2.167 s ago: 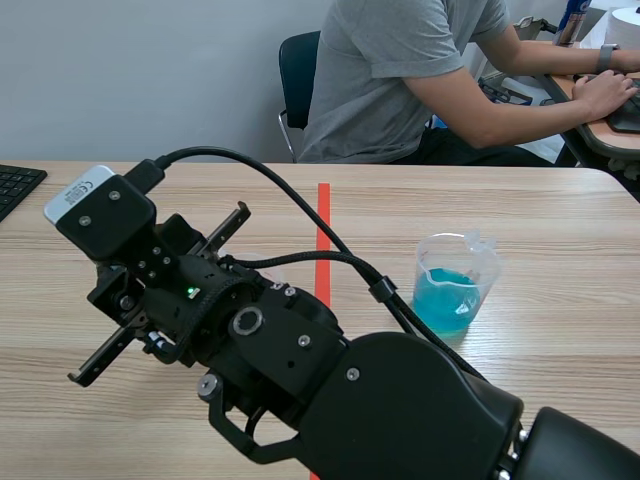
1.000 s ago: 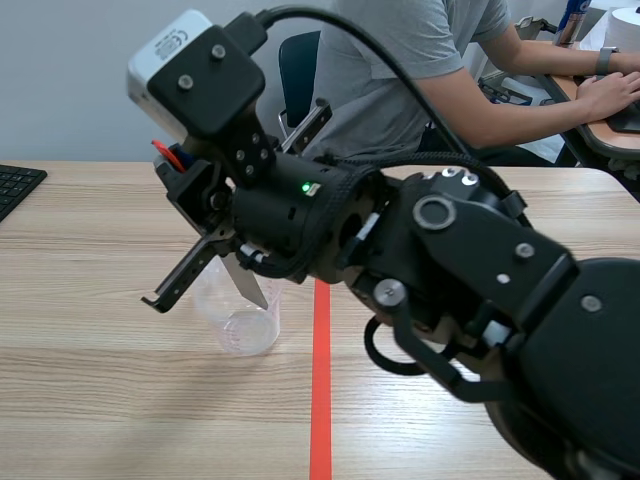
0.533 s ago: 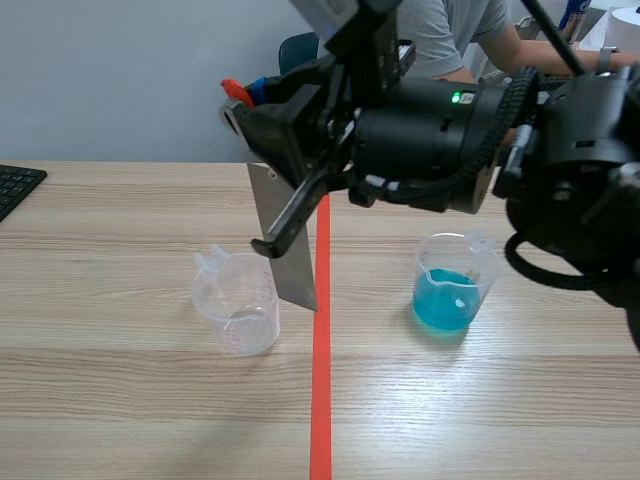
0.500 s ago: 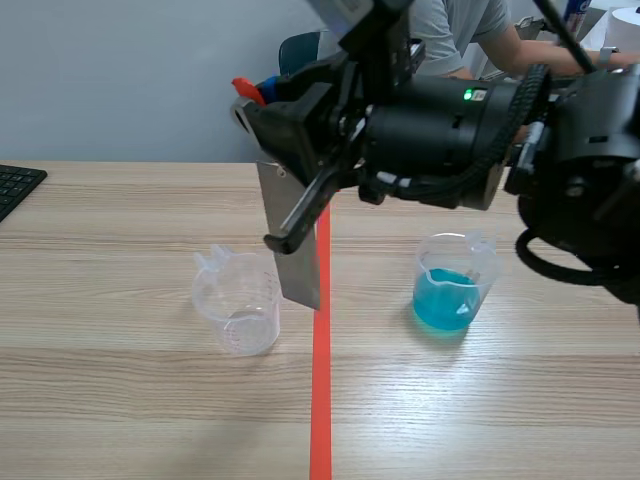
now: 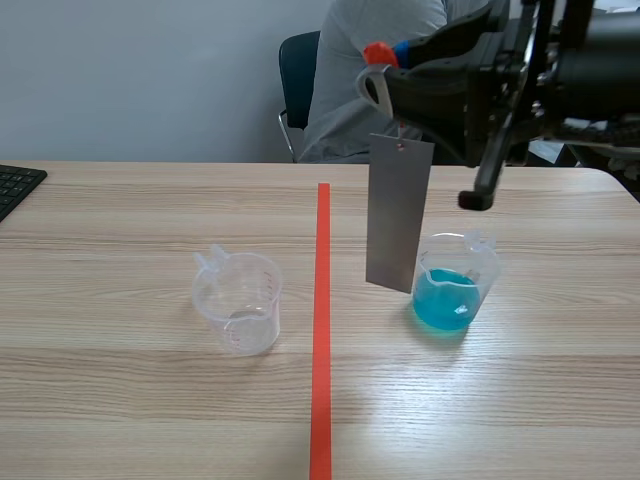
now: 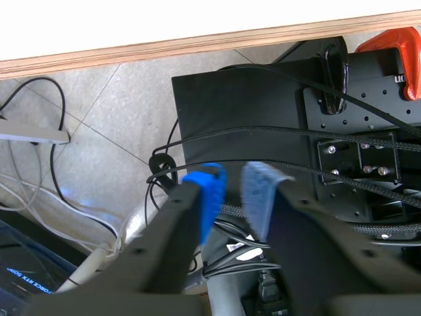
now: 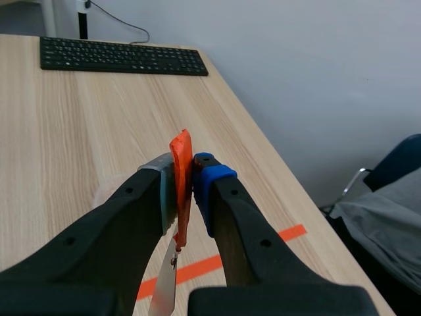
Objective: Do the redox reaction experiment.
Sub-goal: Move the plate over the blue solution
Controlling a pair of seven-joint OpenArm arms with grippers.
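Metal strip (image 5: 399,213) hangs upright in the air just beside the blue-liquid beaker (image 5: 455,285), toward the red tape line. The scene and right wrist views show the right gripper (image 7: 185,176) pinching the strip's orange tab (image 7: 180,155). The left gripper (image 6: 229,192), its jaws narrowly parted, shows only in its own view, over floor cables (image 6: 164,158).

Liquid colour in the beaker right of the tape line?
Turquoise-blue liquid in the clear plastic beaker; clearest in scene view.
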